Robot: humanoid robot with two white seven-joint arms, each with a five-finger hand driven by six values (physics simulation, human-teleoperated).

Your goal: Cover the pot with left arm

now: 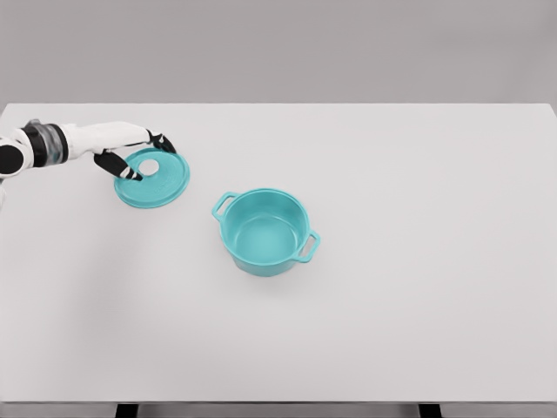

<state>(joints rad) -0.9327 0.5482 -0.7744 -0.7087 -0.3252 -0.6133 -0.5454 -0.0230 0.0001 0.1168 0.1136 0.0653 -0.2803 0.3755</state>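
Round teal two-handled metal pot (266, 232) upright, uncovered, mid white table (418, 305). Flat round teal lid with white knob (153, 178) lies left of pot, apart from it. My left hand (132, 157) over lid's left edge, fingers spread around knob, grip uncertain.

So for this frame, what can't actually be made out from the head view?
- Whether the left hand actually grips the lid: its dark fingers overlap the lid's rim and are too small to tell contact.
- The lid's white knob: partly hidden by a finger.
- The pot's far outer wall and base: hidden by its own body.
- The right arm: out of frame.
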